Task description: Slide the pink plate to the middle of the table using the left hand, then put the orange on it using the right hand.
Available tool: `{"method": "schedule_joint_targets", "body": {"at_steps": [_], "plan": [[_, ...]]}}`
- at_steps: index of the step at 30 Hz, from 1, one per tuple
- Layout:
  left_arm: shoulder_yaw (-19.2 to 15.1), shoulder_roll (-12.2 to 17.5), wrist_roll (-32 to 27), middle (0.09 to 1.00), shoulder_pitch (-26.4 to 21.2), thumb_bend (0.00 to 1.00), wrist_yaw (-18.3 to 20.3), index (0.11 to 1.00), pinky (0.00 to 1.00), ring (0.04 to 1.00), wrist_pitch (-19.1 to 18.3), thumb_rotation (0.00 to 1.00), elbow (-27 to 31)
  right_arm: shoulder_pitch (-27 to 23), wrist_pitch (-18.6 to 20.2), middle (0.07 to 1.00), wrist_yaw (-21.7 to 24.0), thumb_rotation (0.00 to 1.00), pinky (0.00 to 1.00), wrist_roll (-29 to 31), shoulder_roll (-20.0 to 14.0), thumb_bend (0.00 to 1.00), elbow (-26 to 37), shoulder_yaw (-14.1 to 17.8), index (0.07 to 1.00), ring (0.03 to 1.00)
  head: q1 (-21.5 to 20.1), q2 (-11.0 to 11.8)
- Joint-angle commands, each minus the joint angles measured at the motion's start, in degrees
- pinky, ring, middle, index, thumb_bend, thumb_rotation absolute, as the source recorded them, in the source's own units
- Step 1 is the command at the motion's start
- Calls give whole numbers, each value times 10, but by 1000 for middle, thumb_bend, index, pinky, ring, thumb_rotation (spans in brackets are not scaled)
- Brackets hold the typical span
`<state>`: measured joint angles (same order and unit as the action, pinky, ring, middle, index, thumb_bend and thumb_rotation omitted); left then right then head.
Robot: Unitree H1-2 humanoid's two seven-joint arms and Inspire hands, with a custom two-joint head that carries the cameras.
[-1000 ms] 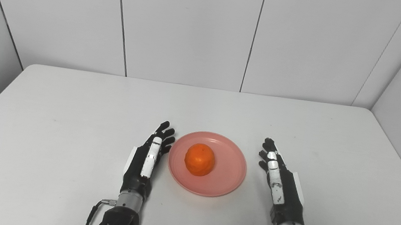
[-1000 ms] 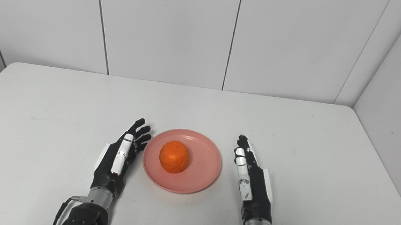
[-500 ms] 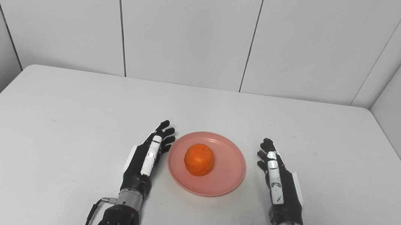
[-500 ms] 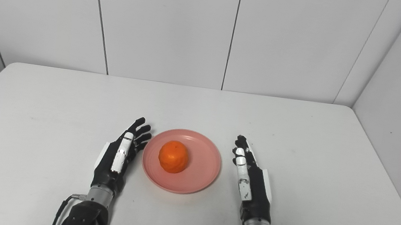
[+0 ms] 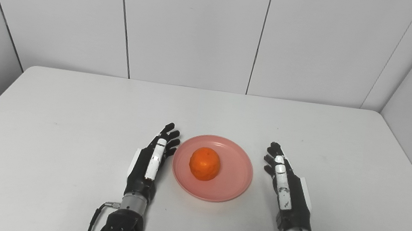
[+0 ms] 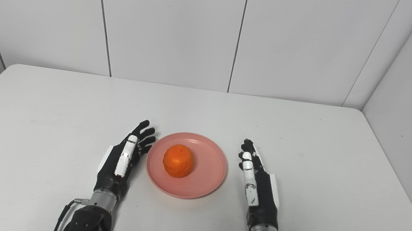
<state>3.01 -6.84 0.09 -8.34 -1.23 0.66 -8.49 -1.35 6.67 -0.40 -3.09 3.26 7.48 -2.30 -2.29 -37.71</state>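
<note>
Here, your forearms are cut off at the bottom edge. The round, dimpled orange [image 5: 205, 164] sits on the smooth pink plastic plate [image 5: 235, 181], mid-table. Left hand [image 5: 148, 163] just beside its rim, right hand [image 5: 288, 189] near it, both spread, empty.

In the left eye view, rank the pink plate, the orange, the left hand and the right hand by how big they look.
1. Pink plate, clearly the widest.
2. Left hand and right hand: they look alike, long and narrow with fingers extended, so I will not rank one over the other.
3. Orange, smallest, sitting on the plate.
</note>
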Motion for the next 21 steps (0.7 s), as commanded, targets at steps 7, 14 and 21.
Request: {"method": "schedule_joint_targets", "body": {"at_steps": [7, 14, 21], "plan": [[0, 0, 9, 875, -15, 347, -7, 866, 857, 864, 0, 1000, -3, -16, -37, 920, -4, 1000, 913, 2, 3, 281, 6, -1, 913, 906, 1, 1], [0, 0, 9, 877, -17, 349, -7, 869, 858, 866, 3, 1000, -7, -16, -37, 918, -4, 1000, 910, 3, 3, 276, 5, -2, 913, 906, 1, 1], [1, 1, 10, 876, -17, 346, -7, 868, 855, 864, 3, 1000, -7, -16, -33, 921, -5, 1000, 915, 2, 5, 276, 7, -2, 914, 910, 0, 1]]}}
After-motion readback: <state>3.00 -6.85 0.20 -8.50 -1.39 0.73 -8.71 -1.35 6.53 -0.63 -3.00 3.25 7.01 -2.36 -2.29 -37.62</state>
